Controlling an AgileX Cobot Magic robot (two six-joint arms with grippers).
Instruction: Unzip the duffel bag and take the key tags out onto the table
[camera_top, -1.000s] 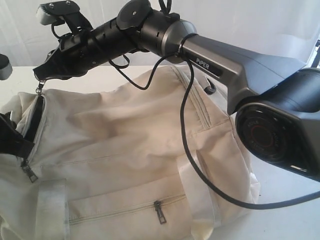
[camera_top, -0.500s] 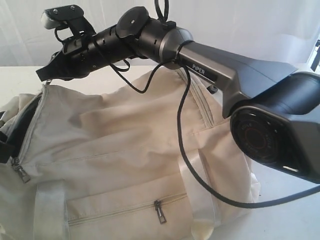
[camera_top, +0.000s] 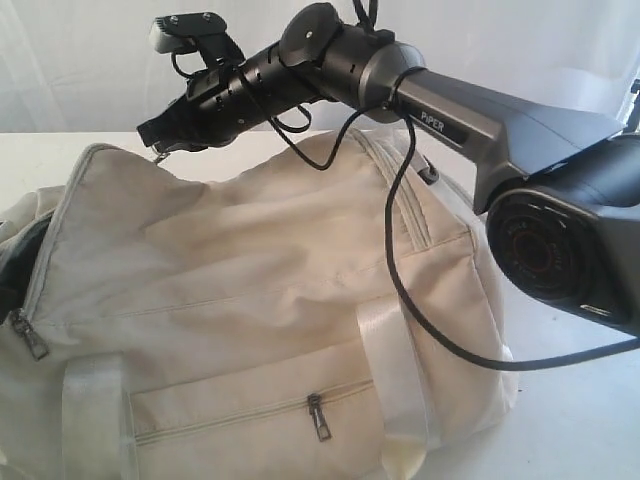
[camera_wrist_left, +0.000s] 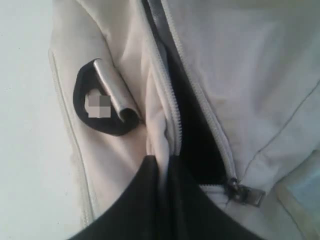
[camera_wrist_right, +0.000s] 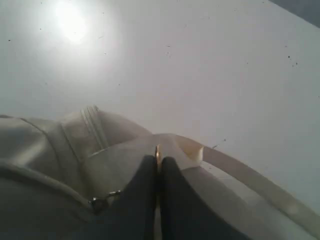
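The cream duffel bag (camera_top: 260, 300) fills the exterior view on the white table (camera_top: 560, 420). My right gripper (camera_top: 158, 138) reaches across to the bag's upper left corner, shut on the main zipper's small metal pull (camera_wrist_right: 158, 151). My left gripper (camera_wrist_left: 162, 160) is shut on a fold of cream fabric beside the zipper (camera_wrist_left: 172, 115), which gapes onto dark lining (camera_wrist_left: 197, 145). A second slider (camera_wrist_left: 245, 194) lies at the end of that gap. The key tags are hidden.
A black D-ring (camera_wrist_left: 87, 107) with a webbing loop sits on the bag's end next to the left gripper. The zipped side pocket (camera_top: 250, 415) faces the camera, between pale straps (camera_top: 395, 370). The right arm's cable (camera_top: 400, 270) drapes over the bag.
The right gripper has moved right with the zipper pull, drawing the bag's top corner along. Less of the dark opening at the left shows in the exterior view.
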